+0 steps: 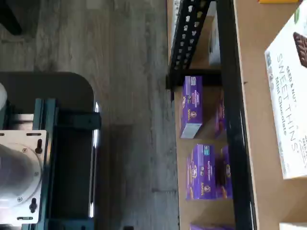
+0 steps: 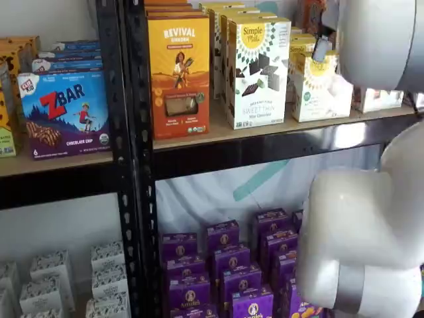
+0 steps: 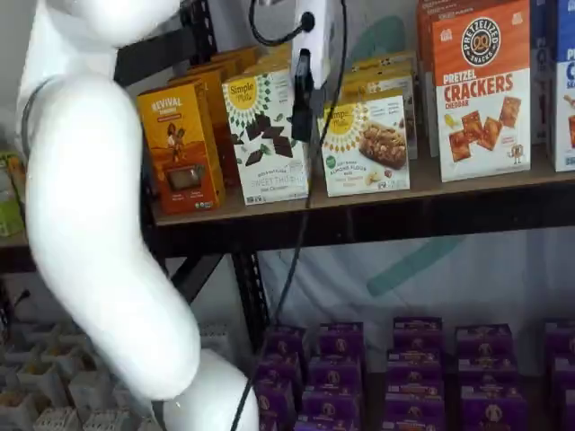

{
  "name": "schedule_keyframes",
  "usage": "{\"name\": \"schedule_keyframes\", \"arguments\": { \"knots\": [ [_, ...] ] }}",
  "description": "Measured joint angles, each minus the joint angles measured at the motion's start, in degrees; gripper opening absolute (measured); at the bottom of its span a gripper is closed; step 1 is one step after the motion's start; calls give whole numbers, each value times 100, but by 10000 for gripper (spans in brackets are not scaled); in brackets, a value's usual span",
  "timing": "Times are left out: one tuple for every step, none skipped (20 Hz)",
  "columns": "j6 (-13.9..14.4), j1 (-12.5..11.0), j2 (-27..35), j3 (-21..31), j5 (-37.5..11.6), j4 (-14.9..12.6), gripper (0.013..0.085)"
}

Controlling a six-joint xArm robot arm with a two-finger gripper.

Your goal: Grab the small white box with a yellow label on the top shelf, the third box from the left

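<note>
The small white box (image 3: 364, 144) with a yellow sun logo stands on the top shelf (image 3: 386, 199), just right of the taller white Sweet Thins box (image 3: 266, 135). It also shows in a shelf view (image 2: 317, 87), partly hidden behind the white arm. My gripper (image 3: 302, 126) hangs from above in front of the gap between these two boxes, level with their upper halves. Only a dark finger shape shows, with no plain gap. It holds nothing. The wrist view shows the Sweet Thins box (image 1: 287, 100) and the shelf's black beam (image 1: 235, 120), but only an edge of the small white box.
An orange Revival box (image 3: 180, 148) stands left of the Sweet Thins box and an orange-topped crackers box (image 3: 483, 90) stands right of the small box. Purple boxes (image 2: 232, 265) fill the lower shelf. My white arm (image 3: 99, 224) and a black cable (image 3: 296, 242) hang in front.
</note>
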Motion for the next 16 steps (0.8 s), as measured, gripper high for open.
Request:
{"name": "schedule_keyframes", "arguments": {
  "knots": [
    [16, 45, 2, -18, 30, -84, 850],
    [46, 124, -19, -23, 69, -209, 850],
    [66, 158, -58, -3, 82, -258, 850],
    [78, 168, -95, 24, 84, -268, 850],
    [84, 157, -151, 71, 68, -234, 850],
    [80, 124, -196, 113, 38, -168, 850],
    [60, 46, -277, 204, -67, -16, 850],
    [33, -41, -369, 318, -224, 159, 850],
    [-6, -145, -503, 485, -465, 375, 850],
    [-60, -241, -675, 706, -836, 602, 850],
    [-108, -285, -796, 877, -1150, 727, 850],
    [-164, -309, -918, 1048, -1494, 820, 850],
    [-217, -313, -1005, 1186, -1800, 864, 850],
    [-266, -296, -1062, 1289, -2052, 857, 850],
    [-330, -250, -1106, 1396, -2371, 789, 850],
    [-373, -211, -1121, 1461, -2591, 722, 850]
  ]
}}
